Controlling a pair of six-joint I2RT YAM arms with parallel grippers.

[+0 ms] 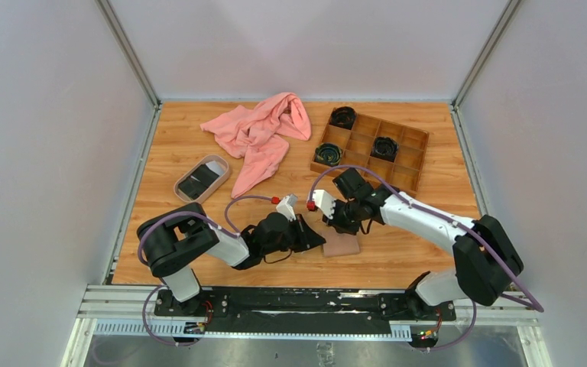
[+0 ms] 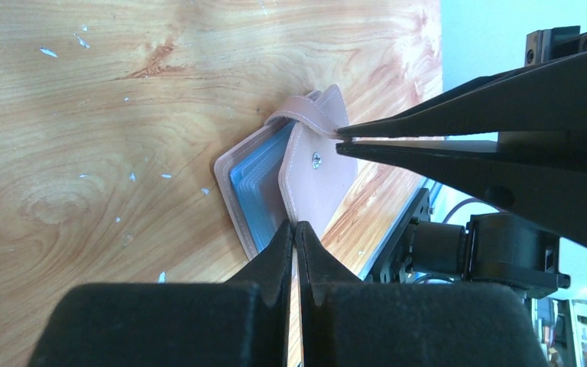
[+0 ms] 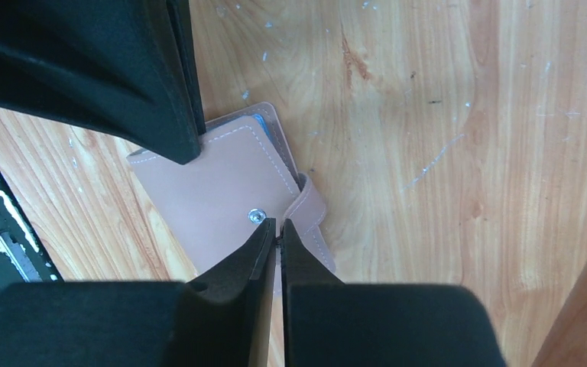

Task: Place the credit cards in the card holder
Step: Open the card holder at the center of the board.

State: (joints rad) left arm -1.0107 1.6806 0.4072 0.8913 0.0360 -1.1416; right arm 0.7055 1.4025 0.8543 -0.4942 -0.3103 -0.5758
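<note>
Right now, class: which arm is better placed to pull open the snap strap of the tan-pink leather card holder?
Right. The right gripper is closed on the snap strap of the tan-pink leather card holder, while the shut left gripper pinches the cover at the neighbouring edge.

Card holder (image 3: 222, 183) matt stitched leather-like; table (image 3: 428, 115) smooth wood grain.

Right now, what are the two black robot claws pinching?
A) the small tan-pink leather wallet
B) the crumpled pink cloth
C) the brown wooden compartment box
A: the left gripper and the right gripper are both shut on the tan-pink leather wallet.
</note>
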